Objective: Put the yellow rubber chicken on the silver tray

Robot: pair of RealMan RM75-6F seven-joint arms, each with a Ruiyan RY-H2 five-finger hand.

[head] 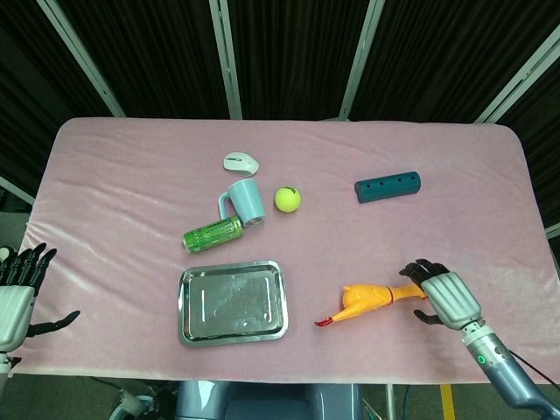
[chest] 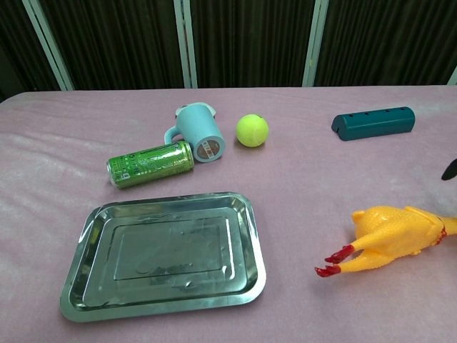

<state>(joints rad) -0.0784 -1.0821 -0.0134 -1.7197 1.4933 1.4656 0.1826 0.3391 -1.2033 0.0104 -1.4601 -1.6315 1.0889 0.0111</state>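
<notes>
**Chicken Within Reach of Right Hand, Tray a Short Way Left**

Lying on its side on the pink cloth, lower right of centre in the head view: the yellow rubber chicken, long axis running nearly left to right, red feet toward the lower left and head end rising slightly to the right. Just beside that head end, at the lower right of the frame, the right hand, holding nothing, fingers apart and curling toward the toy; contact with it impossible to confirm. Well apart at the lower left edge, the left hand, fingers spread and empty. Lower centre-left, bare, the silver tray, apart from the red feet. Judged from this layout: a job for the right hand, gripping the neck end or body, then carrying leftward along the toy's own axis.
</notes>
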